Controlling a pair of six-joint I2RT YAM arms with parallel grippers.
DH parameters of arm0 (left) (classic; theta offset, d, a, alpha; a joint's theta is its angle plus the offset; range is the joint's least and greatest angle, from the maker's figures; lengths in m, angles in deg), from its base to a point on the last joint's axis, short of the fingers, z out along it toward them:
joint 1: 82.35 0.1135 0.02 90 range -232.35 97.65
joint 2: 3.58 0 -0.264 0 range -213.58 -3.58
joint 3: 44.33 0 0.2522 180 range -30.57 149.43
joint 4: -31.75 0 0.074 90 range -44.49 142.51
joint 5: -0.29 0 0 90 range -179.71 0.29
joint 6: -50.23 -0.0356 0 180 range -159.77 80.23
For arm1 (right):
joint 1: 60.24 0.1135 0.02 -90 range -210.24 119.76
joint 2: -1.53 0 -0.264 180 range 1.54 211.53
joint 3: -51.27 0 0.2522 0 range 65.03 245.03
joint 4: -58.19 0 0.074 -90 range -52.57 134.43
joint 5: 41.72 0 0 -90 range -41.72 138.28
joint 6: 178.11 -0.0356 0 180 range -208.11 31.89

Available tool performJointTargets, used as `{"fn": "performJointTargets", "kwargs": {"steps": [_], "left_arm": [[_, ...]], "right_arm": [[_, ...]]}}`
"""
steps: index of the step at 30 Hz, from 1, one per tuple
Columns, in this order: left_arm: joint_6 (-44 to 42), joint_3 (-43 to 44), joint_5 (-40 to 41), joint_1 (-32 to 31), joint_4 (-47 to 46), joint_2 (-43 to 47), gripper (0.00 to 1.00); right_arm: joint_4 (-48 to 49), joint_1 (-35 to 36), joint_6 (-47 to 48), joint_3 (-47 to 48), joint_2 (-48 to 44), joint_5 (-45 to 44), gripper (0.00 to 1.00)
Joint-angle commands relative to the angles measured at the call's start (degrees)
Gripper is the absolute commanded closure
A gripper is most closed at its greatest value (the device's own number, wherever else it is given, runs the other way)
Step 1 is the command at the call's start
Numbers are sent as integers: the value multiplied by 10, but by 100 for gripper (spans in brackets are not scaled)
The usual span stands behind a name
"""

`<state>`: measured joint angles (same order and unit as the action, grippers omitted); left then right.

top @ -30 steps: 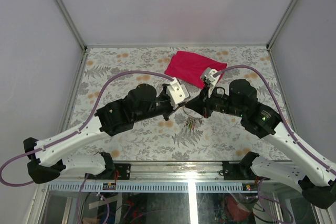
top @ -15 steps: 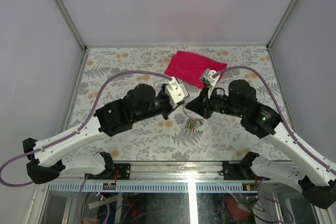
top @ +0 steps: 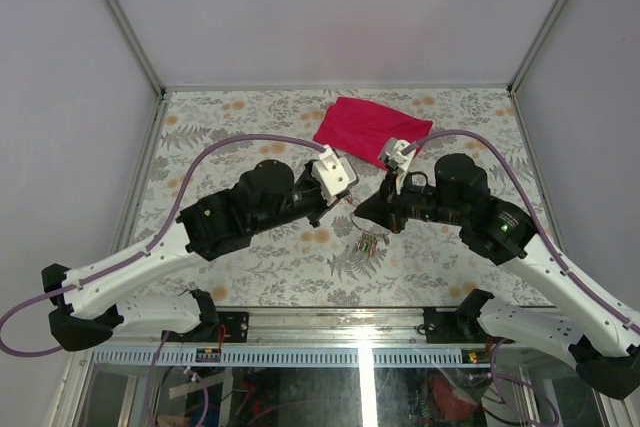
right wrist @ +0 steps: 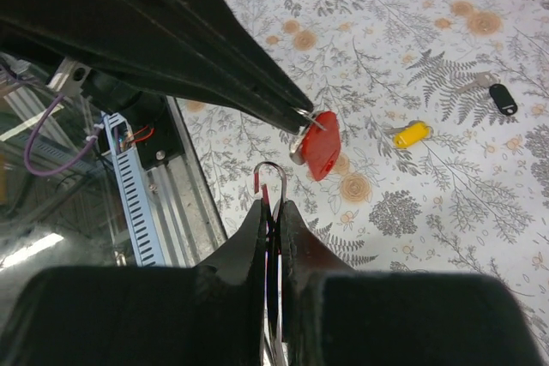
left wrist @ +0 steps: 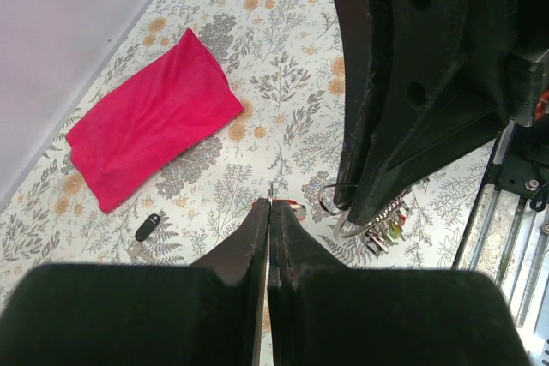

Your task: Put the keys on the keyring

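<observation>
Pinched shut, left pincer (left wrist: 268, 212) on red key (right wrist: 322, 153): metal end nipped between the tips, red plastic head sticking out beyond them. Right pincer (right wrist: 273, 210) likewise closed tight, on keyring (right wrist: 273, 174), thin silver loop poking up out of the fingertips. Red key just above and beside that loop, a small gap between them, both held up over the table (top: 300, 267). From the left wrist, bunch of coloured keys (left wrist: 386, 231) dangling off the ring under the right pincer. From overhead, same bunch low between the two arms, near the front middle of the table; touching the surface or not, impossible to tell. Yellow key (right wrist: 410, 135) flat on the flowered surface, beyond the red one, nothing gripping it. Further off, black-headed key (right wrist: 501, 99) with its silver blade, also lying flat. Magenta cloth (top: 365, 127) spread toward the back edge, behind both pincers.
</observation>
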<state>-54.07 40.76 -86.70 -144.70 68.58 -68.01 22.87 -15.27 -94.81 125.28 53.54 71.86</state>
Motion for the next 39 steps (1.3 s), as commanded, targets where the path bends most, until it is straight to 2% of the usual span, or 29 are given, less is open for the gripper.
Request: {"fn": "performJointTargets", "kwargs": {"steps": [1, 11, 22, 39], "left_arm": [[-4, 15, -2, -5, -33, 8, 100], [1, 14, -18, -5, -36, -1, 100], [3, 11, -41, -5, -34, 3, 100], [4, 15, -64, -4, -28, -8, 100]], "right_arm": [[26, 5, 9, 23, -15, 43, 100], [48, 6, 2, 13, -22, 50, 100], [41, 5, -6, 21, -29, -60, 100], [47, 5, -25, 40, -3, -48, 100]]}}
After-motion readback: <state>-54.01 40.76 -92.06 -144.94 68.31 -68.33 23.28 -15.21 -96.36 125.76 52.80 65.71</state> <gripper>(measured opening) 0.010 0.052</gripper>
